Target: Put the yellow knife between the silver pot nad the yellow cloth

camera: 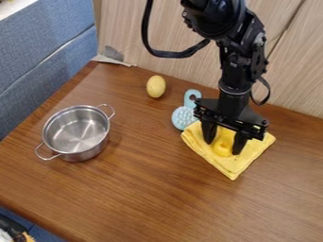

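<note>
Gripper (223, 146) is positioned low over the yellow cloth (232, 168). Fingers (240, 143) are held apart, with a yellow item (222, 150) seen between them on the cloth; its full shape can't be made out. Silver pot (77, 132) is set well apart, on the worktop's (145, 189) left side.

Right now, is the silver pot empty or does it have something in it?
Empty. The silver pot has no lid, and its bare metal bottom shows, with nothing on it.
</note>
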You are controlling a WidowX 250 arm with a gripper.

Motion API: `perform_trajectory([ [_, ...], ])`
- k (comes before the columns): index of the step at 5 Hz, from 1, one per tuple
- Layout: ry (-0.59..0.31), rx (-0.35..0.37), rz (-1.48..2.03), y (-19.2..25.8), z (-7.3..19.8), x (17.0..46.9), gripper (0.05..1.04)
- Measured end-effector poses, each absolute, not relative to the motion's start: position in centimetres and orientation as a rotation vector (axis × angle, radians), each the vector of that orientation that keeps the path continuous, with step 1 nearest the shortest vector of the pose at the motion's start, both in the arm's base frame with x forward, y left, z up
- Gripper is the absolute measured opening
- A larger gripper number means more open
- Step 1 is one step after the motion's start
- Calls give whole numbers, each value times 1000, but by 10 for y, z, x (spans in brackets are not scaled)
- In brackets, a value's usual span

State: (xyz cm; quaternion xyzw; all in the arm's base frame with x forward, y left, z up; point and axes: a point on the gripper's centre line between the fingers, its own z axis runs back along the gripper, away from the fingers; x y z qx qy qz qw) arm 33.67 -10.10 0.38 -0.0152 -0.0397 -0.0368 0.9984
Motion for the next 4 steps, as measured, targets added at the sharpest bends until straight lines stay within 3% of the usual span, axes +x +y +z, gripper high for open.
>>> perform_trajectory([
  [1,-95,-15,-65,-98,1,337,462],
  [4,-105,10,-60,-96,4,334,462],
])
